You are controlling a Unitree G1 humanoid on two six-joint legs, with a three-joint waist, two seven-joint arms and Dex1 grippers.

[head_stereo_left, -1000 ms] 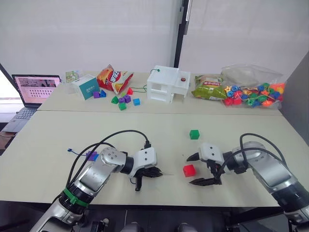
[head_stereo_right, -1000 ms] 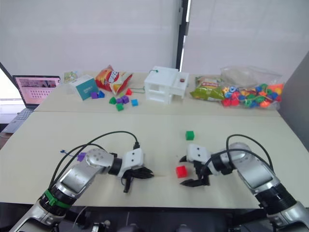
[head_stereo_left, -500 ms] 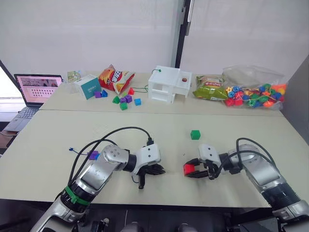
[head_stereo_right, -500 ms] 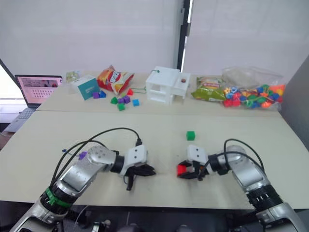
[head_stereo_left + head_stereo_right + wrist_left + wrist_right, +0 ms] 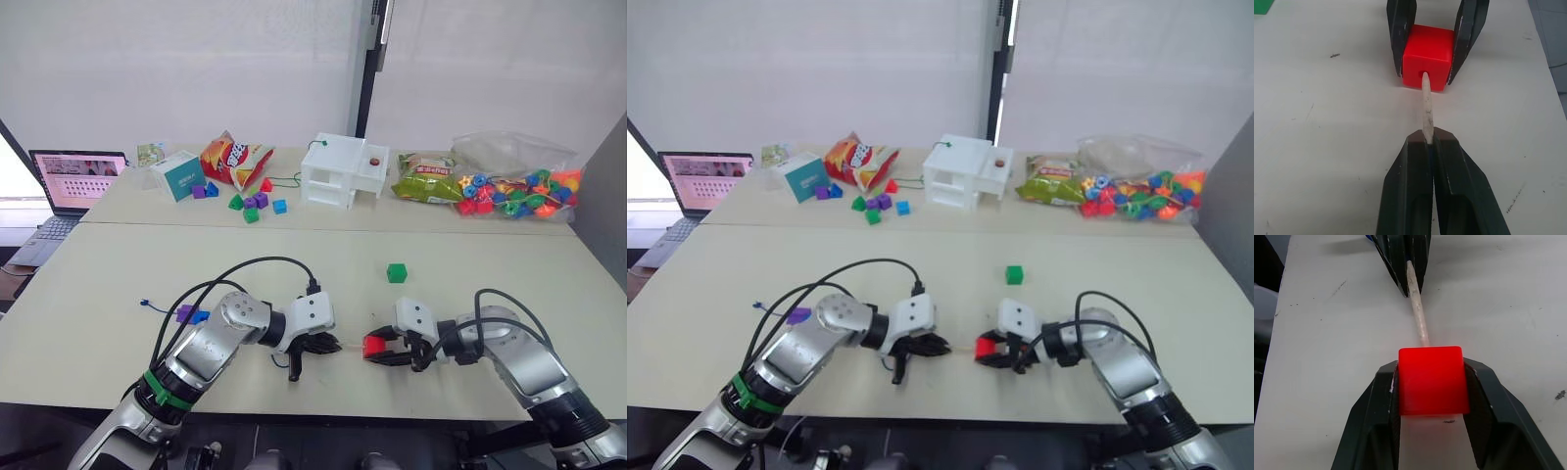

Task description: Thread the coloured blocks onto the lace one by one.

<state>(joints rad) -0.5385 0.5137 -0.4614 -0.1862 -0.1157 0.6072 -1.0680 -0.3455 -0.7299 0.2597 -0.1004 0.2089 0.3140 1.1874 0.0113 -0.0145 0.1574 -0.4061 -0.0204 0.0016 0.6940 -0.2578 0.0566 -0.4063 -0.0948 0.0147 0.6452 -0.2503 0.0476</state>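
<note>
My right gripper is shut on the red block and holds it just above the near table. The left gripper faces it, shut on the lace's pale stiff tip. The end of that tip sits in the hole in the red block's face. Far behind, near my left elbow, the lace's dark blue end lies by a purple block and a blue block. A green block rests alone on the table beyond the grippers.
A laptop stands beyond the tables' left edge. On the far table stand a teal box, a snack bag, mixed small blocks, a white box, a green packet and a clear bag of beads. Black cables loop over my left arm.
My right gripper closed on the red block and carried it left toward the left gripper. The left gripper edged right, so the lace tip now meets the block's hole.
</note>
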